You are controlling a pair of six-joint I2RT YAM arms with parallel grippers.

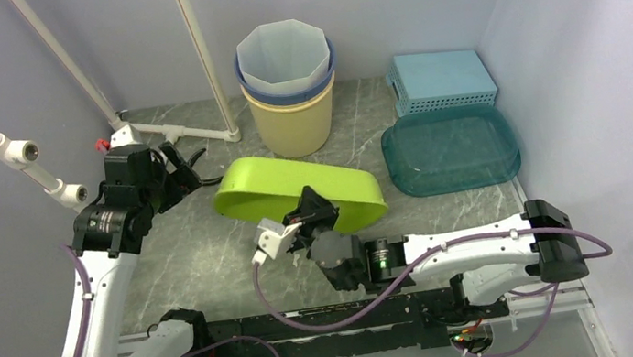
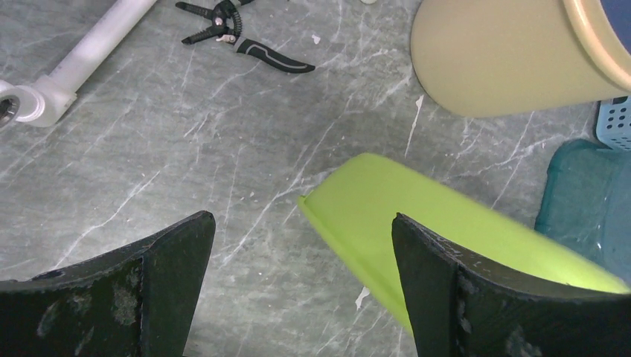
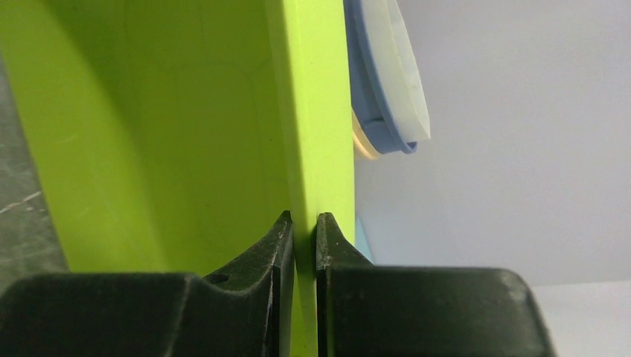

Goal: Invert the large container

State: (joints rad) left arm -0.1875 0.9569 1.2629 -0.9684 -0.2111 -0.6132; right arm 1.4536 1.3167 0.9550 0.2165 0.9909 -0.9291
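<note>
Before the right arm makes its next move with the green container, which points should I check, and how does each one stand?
1. Right claw shut on the rim of the green container: ok.
2. Left claw open and holding nothing: ok.
3. Container lying flat upside down: not ok, it stands tilted.
4. Room between the container and the stacked buckets behind it: cannot tell, they look close.
5. Pliers lying away from the container: ok.
</note>
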